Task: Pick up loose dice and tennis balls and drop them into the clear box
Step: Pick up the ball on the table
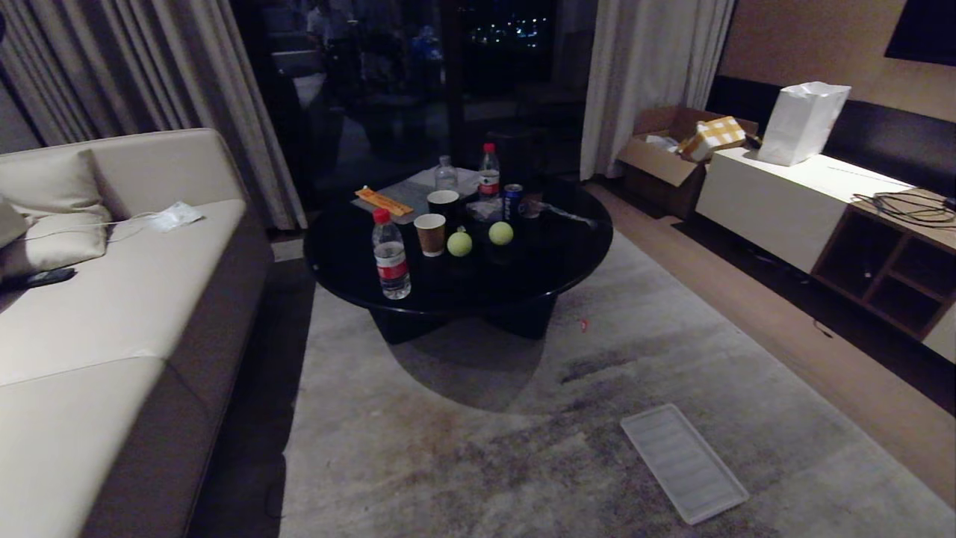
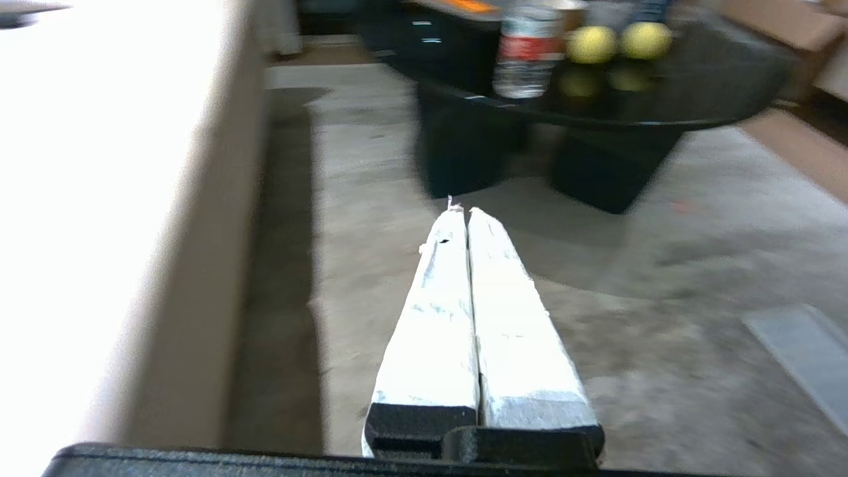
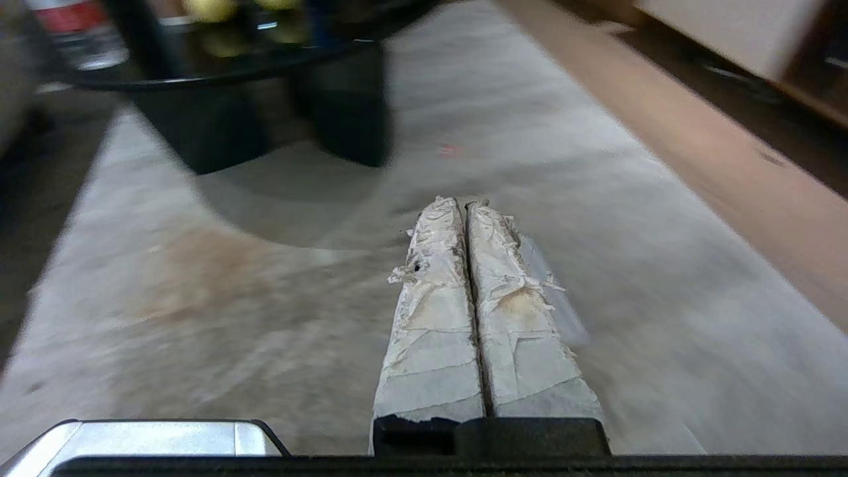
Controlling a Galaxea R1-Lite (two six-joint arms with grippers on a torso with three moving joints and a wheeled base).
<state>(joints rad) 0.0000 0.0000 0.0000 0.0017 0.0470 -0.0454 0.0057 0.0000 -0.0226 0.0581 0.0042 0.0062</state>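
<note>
I see my left claw (image 2: 468,211) and right claw (image 3: 464,202) both pinched together, empty, low over the rug (image 1: 523,448). Well ahead of them, two tennis balls (image 1: 459,243) sit side by side on the round black surface (image 1: 560,254).

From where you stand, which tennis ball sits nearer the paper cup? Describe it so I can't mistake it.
Start at the round black coffee table in front of the sofa. Two tennis balls lie side by side near its middle; take the left tennis ball, right beside the brown paper cup. The other tennis ball lies farther right, by the blue can.
</note>
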